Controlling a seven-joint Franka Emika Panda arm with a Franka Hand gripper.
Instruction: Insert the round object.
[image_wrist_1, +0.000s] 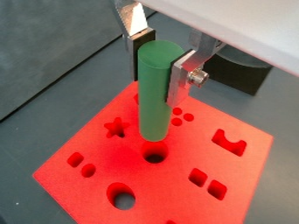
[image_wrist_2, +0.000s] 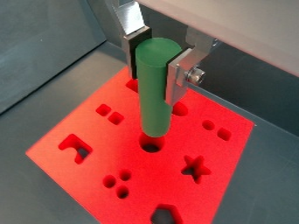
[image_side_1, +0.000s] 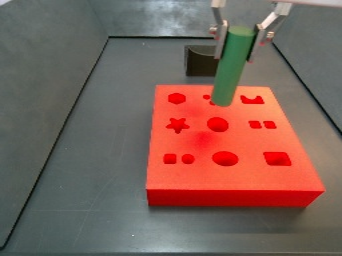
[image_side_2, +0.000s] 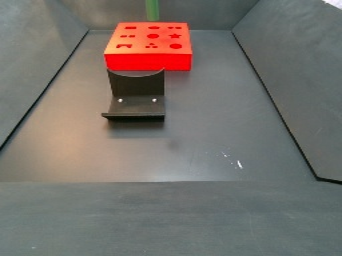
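The gripper (image_wrist_1: 158, 54) has flat, shiny silver metal fingers (image_wrist_1: 135, 19) with dark, dull pads. Between them it holds the round object (image_wrist_1: 156, 92), a green peg that looks like smooth plastic with no shine. Right under the gripper is the red block (image_wrist_2: 93, 140). It looks like smooth, dull plastic with clean cut holes. The floor (image_side_2: 174, 140) around it is dark grey and matt, with a few small pale scratches. The fixture (image_side_2: 135, 97), away from the gripper, looks like dark, dull plastic.

green round object (image_wrist_1: 156, 92), red block (image_side_1: 234, 175), silver gripper (image_wrist_1: 159, 54)
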